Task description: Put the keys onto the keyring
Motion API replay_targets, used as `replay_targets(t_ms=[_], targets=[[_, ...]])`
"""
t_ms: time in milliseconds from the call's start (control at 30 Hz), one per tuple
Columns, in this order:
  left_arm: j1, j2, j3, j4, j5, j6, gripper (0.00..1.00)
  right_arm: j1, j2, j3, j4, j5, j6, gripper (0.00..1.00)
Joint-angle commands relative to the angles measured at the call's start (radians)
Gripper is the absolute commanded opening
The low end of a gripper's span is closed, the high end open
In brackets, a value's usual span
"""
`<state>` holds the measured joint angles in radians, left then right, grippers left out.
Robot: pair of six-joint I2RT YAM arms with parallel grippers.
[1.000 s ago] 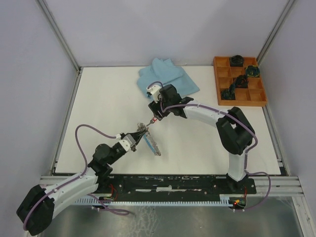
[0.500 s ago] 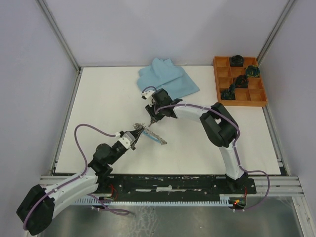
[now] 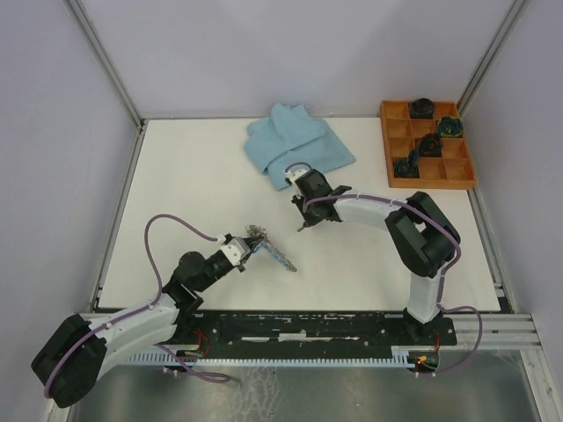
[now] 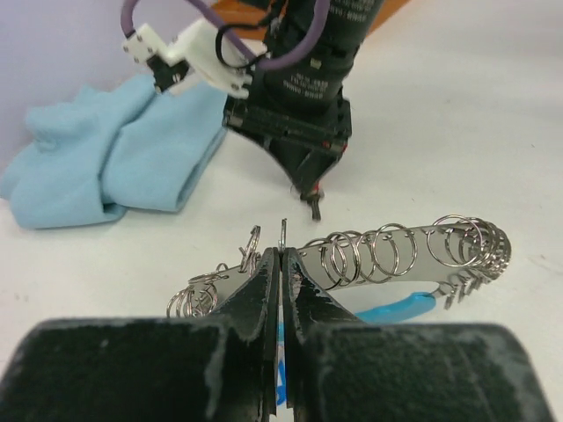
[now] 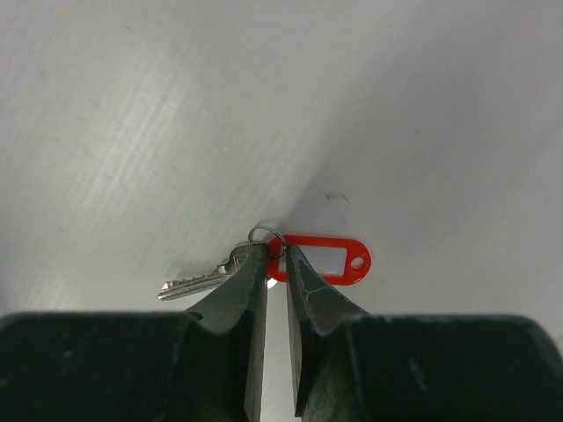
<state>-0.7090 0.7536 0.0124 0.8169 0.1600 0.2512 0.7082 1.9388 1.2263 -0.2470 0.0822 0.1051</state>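
top view, left gripper point(image 3: 250, 240): closed on the keyring point(image 3: 274, 255), which juts out to its right, well above the table point(image 3: 176, 176) near the front middle
top view, right gripper point(image 3: 304, 223): pointing down at the table, near the blue cloth point(image 3: 299, 141); jaws too small to read here
left wrist, left fingers point(image 4: 262, 286): pressed together, pinching the keyring's wire coil (light-blue segment on the underside)
right wrist, right fingers point(image 5: 239, 294): a narrow gap, tips either side of the key's small ring; gripping or not, cannot tell
right wrist, key point(image 5: 195, 283): at the fingertips, red tag point(image 5: 321, 261) to its right
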Motion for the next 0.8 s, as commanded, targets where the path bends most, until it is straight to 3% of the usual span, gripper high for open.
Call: replay_targets(t_ms=[0, 233, 400, 767], targets=[[-0.002, 0.058, 0.017, 0.105, 0.120, -0.016, 0.03, -0.029, -0.080, -0.123, -0.158, 0.086, 0.086, 0.20], [-0.003, 0.209, 0.081, 0.089, 0.331, -0.012, 0.03, -0.037, -0.239, -0.239, -0.203, 0.048, 0.166, 0.31], [-0.002, 0.282, 0.117, 0.085, 0.424, -0.010, 0.03, -0.037, -0.360, -0.216, -0.256, -0.008, 0.123, 0.43], [-0.003, 0.312, 0.132, 0.062, 0.438, -0.001, 0.03, -0.060, -0.244, -0.136, -0.314, -0.085, 0.067, 0.35]])
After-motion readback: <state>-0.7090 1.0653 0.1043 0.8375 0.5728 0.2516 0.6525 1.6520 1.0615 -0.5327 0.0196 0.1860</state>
